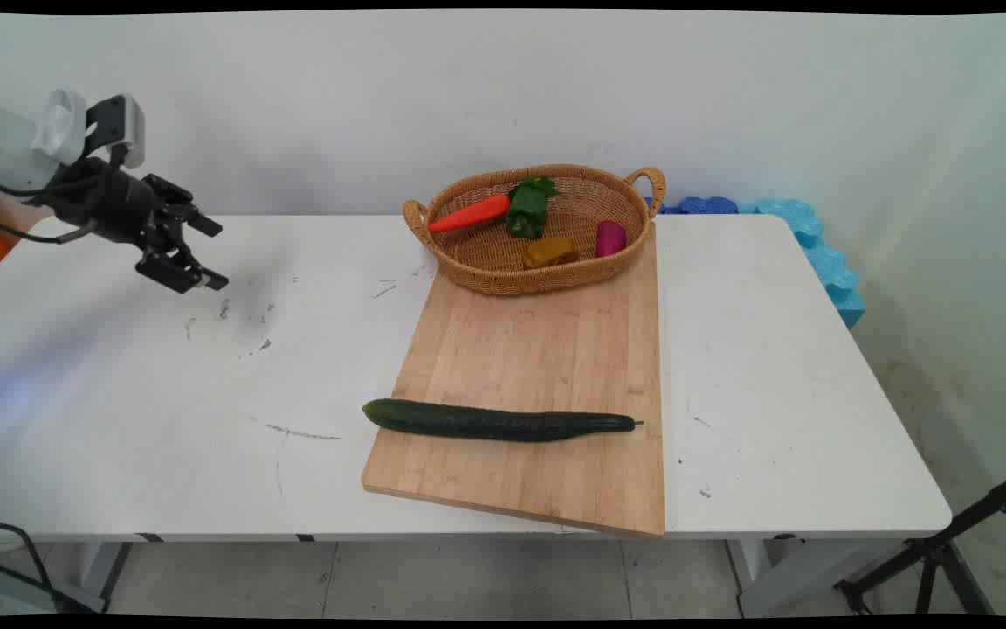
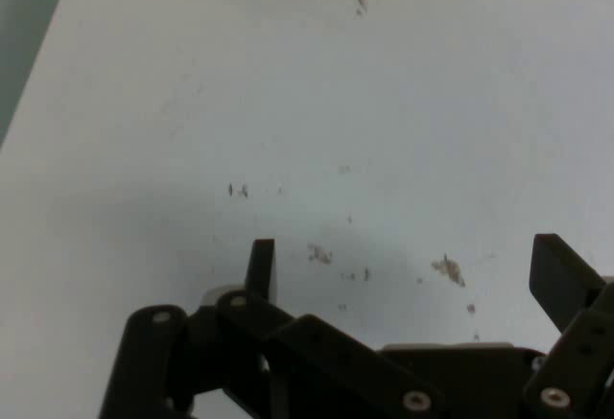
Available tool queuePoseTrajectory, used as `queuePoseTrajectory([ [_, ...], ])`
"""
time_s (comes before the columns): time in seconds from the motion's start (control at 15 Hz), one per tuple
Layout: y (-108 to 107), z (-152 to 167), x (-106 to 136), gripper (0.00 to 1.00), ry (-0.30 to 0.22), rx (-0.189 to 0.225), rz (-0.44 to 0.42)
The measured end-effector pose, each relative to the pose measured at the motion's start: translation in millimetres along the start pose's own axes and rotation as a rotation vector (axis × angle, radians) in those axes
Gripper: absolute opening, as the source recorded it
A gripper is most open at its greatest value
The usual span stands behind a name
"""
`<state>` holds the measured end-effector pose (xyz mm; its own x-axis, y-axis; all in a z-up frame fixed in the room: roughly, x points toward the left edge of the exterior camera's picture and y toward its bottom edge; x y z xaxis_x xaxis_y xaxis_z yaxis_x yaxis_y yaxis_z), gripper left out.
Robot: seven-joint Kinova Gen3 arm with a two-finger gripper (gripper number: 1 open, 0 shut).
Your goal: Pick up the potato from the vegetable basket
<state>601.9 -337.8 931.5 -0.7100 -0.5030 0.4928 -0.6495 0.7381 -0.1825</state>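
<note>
The jaws stand open and empty above the bare desk, well left of the cutting board — nothing near them but scuff marks. A cucumber lies across the board's near end; a basket of toy vegetables sits at its far end.

A white, rounded arm ends in a matte black gripper of jointed links with 2 flat, squared fingers. Silver screws stud the linkage, thin black cables trail from the wrist, and a grey-and-black block sits on top.
</note>
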Motion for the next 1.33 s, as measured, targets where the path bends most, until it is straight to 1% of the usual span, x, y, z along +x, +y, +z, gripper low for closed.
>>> queuePoseTrajectory([
  [0.2,0.2,6.5,20.5,1.0,0.007,0.001,0.003],
  [0.4,2.0,19.5,48.1,1.0,0.02,0.003,-0.001],
  [0.6,5.6,39.0,79.5,1.0,0.038,0.0,-0.009],
  [1.33,18.1,134.6,211.7,1.0,0.145,-0.021,-0.054],
])
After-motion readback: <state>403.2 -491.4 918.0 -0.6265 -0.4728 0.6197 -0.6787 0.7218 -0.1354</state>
